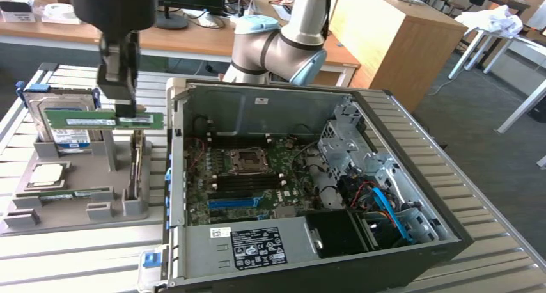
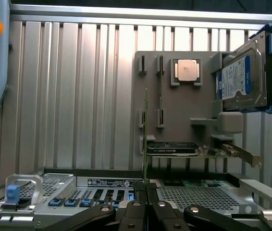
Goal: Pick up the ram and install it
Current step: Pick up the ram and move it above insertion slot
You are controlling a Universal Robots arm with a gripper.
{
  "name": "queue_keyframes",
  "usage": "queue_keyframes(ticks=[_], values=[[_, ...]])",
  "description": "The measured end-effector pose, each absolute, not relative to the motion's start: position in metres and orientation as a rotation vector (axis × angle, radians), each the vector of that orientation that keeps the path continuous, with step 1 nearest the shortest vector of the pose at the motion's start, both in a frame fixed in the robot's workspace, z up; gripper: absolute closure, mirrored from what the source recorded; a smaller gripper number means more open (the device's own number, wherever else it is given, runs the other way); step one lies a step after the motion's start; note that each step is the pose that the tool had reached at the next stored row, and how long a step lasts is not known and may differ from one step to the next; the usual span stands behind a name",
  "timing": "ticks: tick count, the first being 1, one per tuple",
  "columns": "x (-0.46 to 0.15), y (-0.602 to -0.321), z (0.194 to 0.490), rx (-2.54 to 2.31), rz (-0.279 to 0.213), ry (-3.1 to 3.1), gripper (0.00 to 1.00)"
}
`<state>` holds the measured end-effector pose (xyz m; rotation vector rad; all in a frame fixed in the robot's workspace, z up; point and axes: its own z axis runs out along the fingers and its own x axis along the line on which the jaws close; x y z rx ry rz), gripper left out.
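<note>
Your black gripper (image 1: 127, 109) clamped on long green ram stick (image 1: 85, 119), gripped by top edge, contacts down for slotting; grey parts holder (image 1: 81, 178) beneath.

Open air between ram (image 1: 81, 119) and case (image 1: 256, 107)

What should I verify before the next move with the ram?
1. Pincer shut on the ram: ok.
2. Ram level in the grip, long edge horizontal in the exterior view: ok.
3. Ram clear above the grey holder tray: ok, apparently.
4. Computer case side open, motherboard exposed: ok.
5. Ram over the memory slots: not ok; it hangs over the tray, to the exterior view's left of the case.
6. Memory slots ready to take it: cannot tell.
</note>
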<state>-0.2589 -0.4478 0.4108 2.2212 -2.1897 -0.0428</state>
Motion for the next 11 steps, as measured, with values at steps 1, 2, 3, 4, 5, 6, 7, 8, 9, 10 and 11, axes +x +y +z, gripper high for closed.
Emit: queue_keyframes(ticks=[1,2,3,4,5,6,7,8,9,10,11], values=[[-0.256,-0.448,0.411,2.221,-0.043,-2.19,0.89],[-0.254,-0.448,0.411,2.221,-0.043,-2.19,0.89],[-0.251,-0.448,0.411,2.221,-0.043,-2.19,0.89],[-0.248,-0.448,0.411,2.221,-0.043,-2.19,0.89],[-0.245,-0.448,0.411,2.221,-0.043,-2.19,0.89],[-0.243,-0.448,0.411,2.221,-0.043,-2.19,0.89],[-0.24,-0.448,0.411,2.221,-0.043,-2.19,0.89],[-0.237,-0.448,0.411,2.221,-0.043,-2.19,0.89],[-0.234,-0.448,0.411,2.221,-0.043,-2.19,0.89],[-0.231,-0.448,0.411,2.221,-0.043,-2.19,0.89],[-0.228,-0.448,0.411,2.221,-0.043,-2.19,0.89]])
